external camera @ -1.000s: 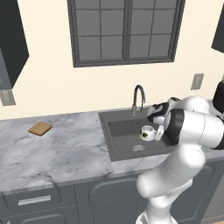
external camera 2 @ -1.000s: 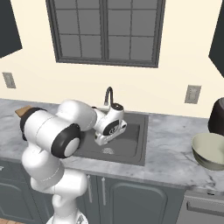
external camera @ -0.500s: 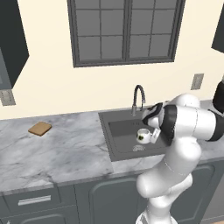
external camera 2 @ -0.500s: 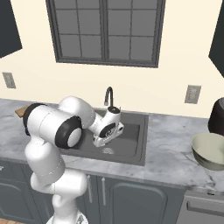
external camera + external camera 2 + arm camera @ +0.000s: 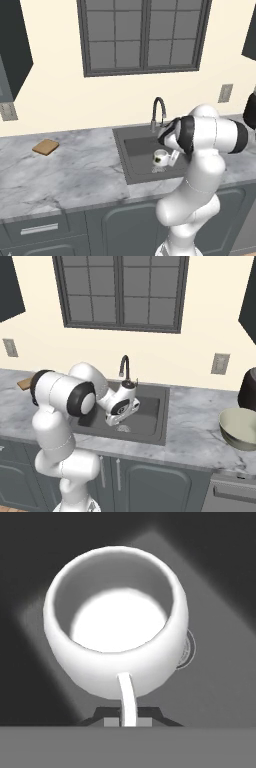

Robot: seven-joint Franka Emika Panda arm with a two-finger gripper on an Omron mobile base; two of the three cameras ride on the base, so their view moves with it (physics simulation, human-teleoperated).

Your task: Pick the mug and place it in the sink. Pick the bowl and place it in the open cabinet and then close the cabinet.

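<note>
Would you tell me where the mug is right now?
The mug hangs over the sink, held by its handle in the shut gripper, in front of the faucet, above the drain.

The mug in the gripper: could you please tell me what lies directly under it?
Under the mug lies the dark floor of the sink. The silver drain peeks out beside the mug's wall; most of the drain is covered by the mug.

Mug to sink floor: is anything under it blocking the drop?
Nothing visible does. The mug hangs by its handle from the shut gripper over the sink; below it only the bare basin floor and the drain show.
</note>
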